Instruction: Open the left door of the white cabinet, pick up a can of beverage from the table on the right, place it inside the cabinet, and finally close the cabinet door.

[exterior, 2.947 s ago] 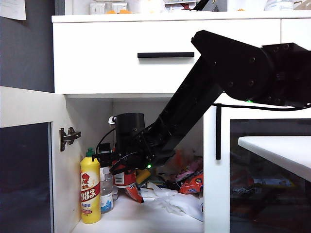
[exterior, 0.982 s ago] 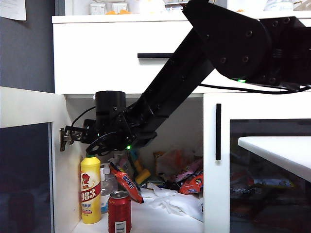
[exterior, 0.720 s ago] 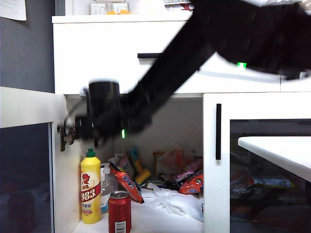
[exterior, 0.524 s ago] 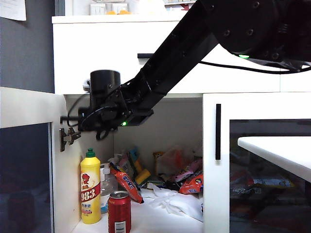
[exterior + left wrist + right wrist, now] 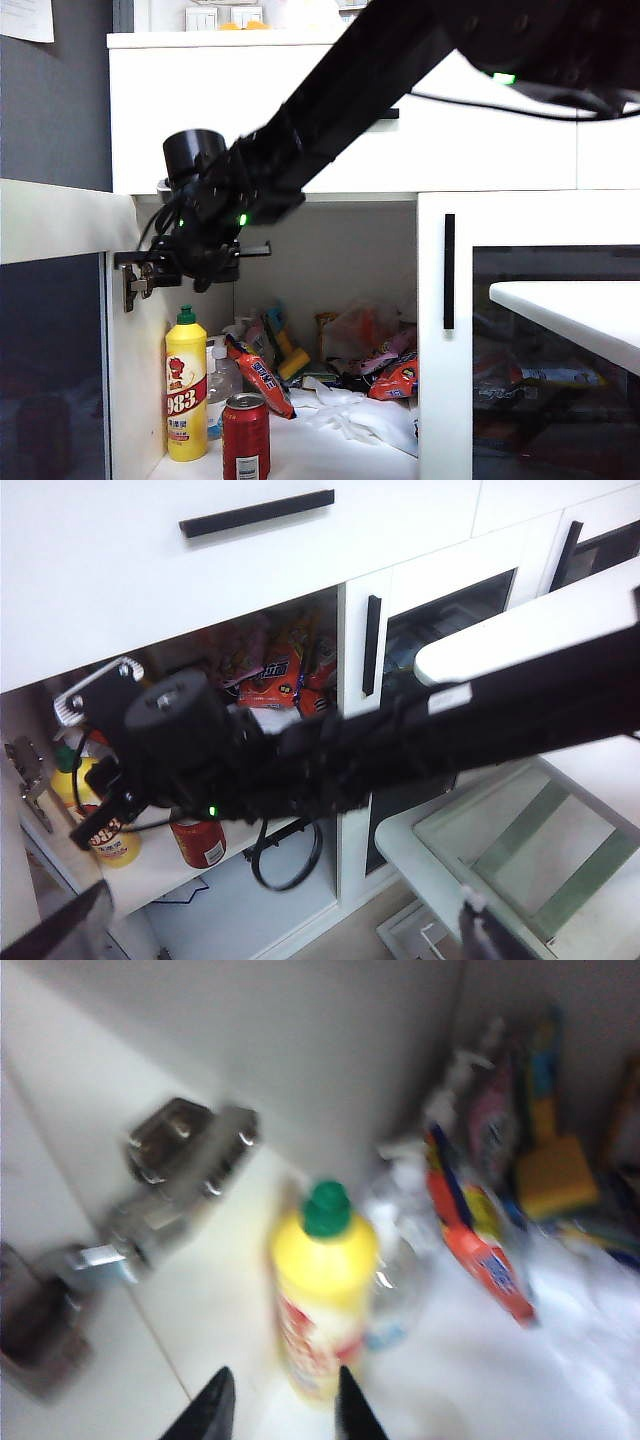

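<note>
One door (image 5: 55, 330) stands open just left of the right gripper (image 5: 150, 265), its empty jaws narrowly apart; the left gripper (image 5: 280, 930), wide open, waits farther back.

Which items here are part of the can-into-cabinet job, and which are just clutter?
Job:
- red can, standing inside the white cabinet
- left door, swung open
- table
- right gripper, empty, by the door hinge
- left gripper, open, held back from the cabinet

Clutter:
- yellow bottle
- clear bottle
- snack packets
- white crumpled bag
</note>
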